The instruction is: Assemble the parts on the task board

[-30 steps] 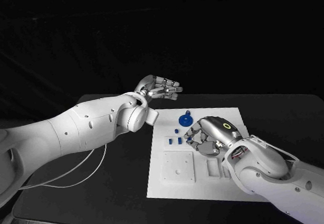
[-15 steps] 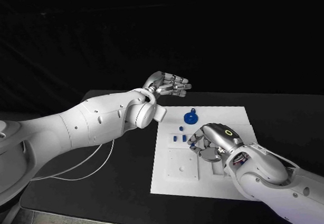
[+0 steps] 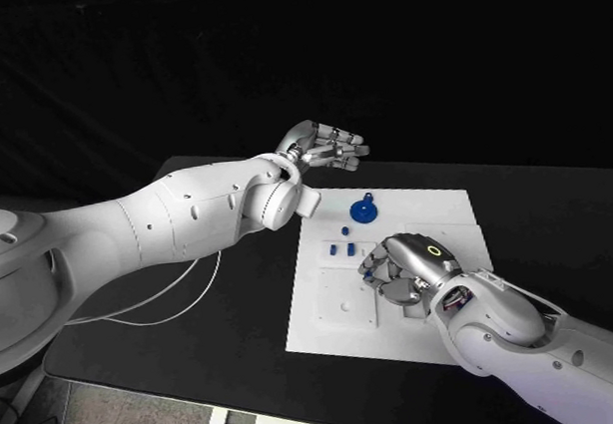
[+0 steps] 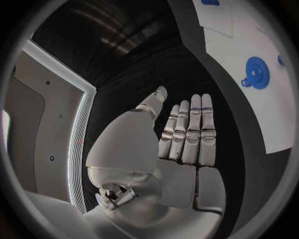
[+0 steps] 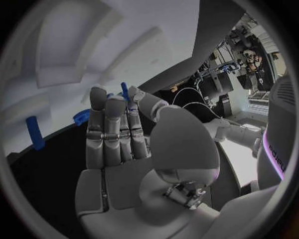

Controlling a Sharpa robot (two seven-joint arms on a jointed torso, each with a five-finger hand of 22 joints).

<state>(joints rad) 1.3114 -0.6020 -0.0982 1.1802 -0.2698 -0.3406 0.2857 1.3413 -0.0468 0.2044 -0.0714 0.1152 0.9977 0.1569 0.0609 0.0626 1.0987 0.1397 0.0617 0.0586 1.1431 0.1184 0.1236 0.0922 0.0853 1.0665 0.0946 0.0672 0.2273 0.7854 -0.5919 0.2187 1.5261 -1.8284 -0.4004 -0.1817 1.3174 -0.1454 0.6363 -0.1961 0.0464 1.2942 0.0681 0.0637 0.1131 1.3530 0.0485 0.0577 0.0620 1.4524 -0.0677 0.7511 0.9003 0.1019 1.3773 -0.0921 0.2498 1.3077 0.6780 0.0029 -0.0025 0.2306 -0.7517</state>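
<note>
The small blue parts are right beside the right hand (fingers curled, maybe pinching one); left hand is raised, empty.

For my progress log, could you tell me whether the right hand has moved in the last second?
Yes. Judged against the blue gear on the task board, the right hand has drawn back towards the robot, nearer the board's near edge.

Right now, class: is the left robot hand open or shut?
Open. The left robot hand holds nothing; its fingers lie extended, beside the task board, not on it.
</note>
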